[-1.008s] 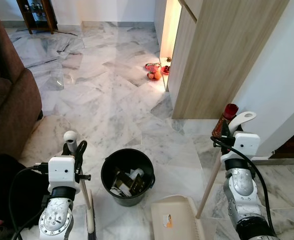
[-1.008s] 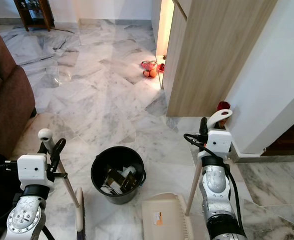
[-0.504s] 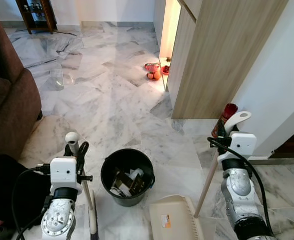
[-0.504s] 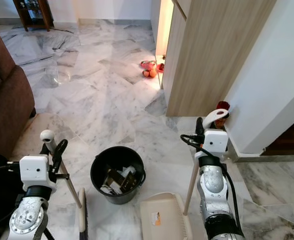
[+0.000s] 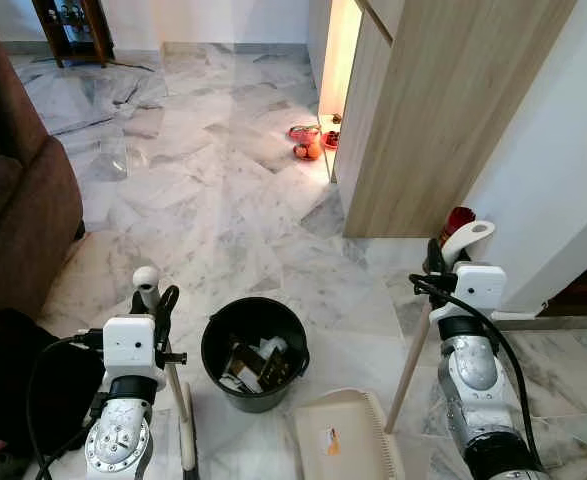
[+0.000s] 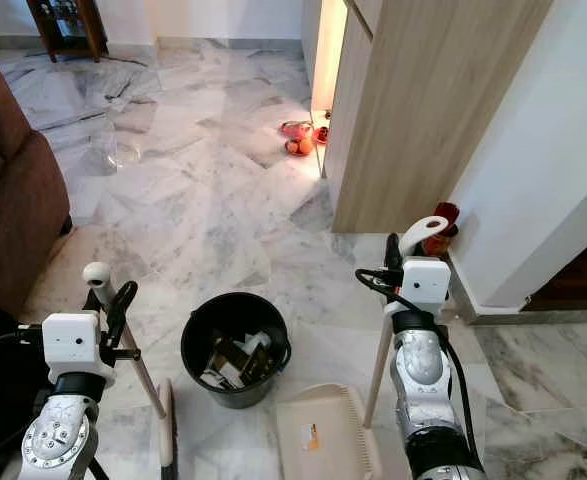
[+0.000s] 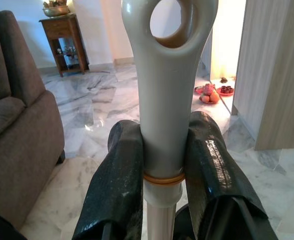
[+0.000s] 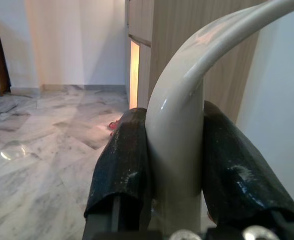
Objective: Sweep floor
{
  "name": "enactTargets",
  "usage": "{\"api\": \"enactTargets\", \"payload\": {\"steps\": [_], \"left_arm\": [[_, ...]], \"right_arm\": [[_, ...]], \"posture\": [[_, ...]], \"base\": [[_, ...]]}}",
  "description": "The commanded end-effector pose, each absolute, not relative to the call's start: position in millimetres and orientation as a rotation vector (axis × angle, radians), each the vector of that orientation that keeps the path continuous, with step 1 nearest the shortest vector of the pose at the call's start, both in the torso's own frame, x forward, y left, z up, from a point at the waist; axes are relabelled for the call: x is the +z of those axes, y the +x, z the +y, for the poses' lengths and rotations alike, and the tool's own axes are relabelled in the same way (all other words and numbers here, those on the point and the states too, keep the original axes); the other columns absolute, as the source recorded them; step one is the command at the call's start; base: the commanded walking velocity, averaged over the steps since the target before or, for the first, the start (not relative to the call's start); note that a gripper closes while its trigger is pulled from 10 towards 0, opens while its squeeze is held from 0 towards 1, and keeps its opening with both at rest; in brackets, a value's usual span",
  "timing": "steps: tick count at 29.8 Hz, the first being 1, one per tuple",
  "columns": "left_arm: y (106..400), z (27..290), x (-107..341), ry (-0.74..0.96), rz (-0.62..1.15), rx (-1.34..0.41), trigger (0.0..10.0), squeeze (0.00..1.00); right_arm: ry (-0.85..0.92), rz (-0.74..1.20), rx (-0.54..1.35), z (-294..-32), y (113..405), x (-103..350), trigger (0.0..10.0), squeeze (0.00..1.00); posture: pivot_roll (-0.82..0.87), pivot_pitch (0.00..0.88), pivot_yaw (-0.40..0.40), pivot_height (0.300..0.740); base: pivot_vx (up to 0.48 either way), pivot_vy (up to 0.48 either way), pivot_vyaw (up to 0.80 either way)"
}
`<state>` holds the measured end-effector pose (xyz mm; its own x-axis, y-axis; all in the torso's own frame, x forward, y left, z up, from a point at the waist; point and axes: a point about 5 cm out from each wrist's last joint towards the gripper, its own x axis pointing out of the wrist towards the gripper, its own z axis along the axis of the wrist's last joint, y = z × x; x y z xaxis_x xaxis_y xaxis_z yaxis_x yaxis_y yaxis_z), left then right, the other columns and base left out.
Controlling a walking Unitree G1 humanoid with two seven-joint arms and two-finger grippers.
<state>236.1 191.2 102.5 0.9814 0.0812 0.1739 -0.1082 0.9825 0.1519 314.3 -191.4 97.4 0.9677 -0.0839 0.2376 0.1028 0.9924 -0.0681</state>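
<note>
A black bucket [image 5: 254,351] sits on grey-veined white marble floor [image 5: 203,190] beside a cream dustpan [image 5: 345,445].

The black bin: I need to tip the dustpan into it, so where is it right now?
The black bin stands on the marble floor between the two arms, just beyond the dustpan.

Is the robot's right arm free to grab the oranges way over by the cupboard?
Probably not: the right end effector is shut on the dustpan handle, and the oranges lie far across the floor.
</note>
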Motion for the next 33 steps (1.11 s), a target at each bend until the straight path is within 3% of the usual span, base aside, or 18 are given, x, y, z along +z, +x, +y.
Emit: {"api": "enactTargets", "payload": {"steps": [1,33], "left_arm": [[238.5,187.4,111.7,0.171,-0.224,0.080,10.0,0.02],[238.7,185.9,112.0,0.166,-0.229,0.090,10.0,0.02]], "right_arm": [[-0.078,-0.276,-0.090,-189.7,317.7,106.8,10.0,0.00],[-0.071,-0.279,-0.045,-181.3,320.0,109.0,10.0,0.00]], "posture": [[0.04,0.112,-0.048,0.740],[0.03,0.126,-0.054,0.740]], "base": [[0.000,0.000,0.00],[0.000,0.000,0.00]]}}
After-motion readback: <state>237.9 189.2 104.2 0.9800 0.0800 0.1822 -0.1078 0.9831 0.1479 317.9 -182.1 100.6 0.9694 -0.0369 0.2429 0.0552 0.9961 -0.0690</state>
